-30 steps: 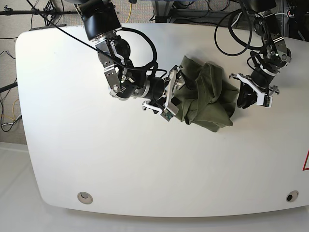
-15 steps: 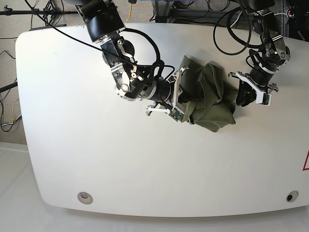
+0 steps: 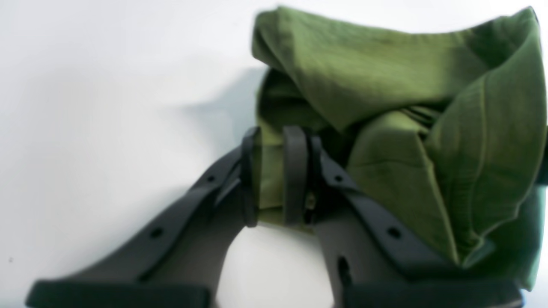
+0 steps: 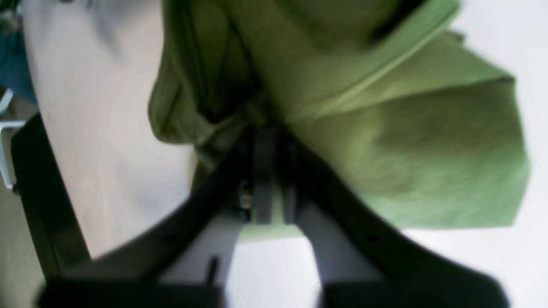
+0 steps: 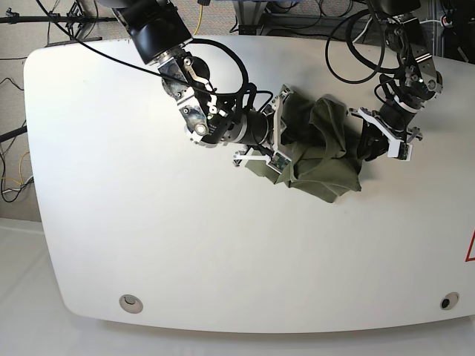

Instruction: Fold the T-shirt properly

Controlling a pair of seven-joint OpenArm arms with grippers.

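Note:
The olive-green T-shirt (image 5: 320, 152) lies bunched in a crumpled heap on the white table (image 5: 148, 245), right of centre. My right gripper (image 5: 286, 141), on the base view's left, is shut on a fold at the heap's left side; the wrist view shows its jaws pinching cloth (image 4: 385, 141). My left gripper (image 5: 365, 143), on the base view's right, is shut on the heap's right edge; its wrist view shows a strip of cloth (image 3: 385, 85) clamped between the black fingers (image 3: 295, 171). The neck and label are hidden.
Black cables (image 5: 356, 44) hang over the table's far edge near the left arm. Two round holes sit near the front edge, one at the left (image 5: 130, 302) and one at the right (image 5: 445, 302).
My right gripper has pushed rightward into the heap, and a flap of the shirt now spreads out to the left beneath it. My left gripper has shifted slightly left, closing in on the cloth's right edge.

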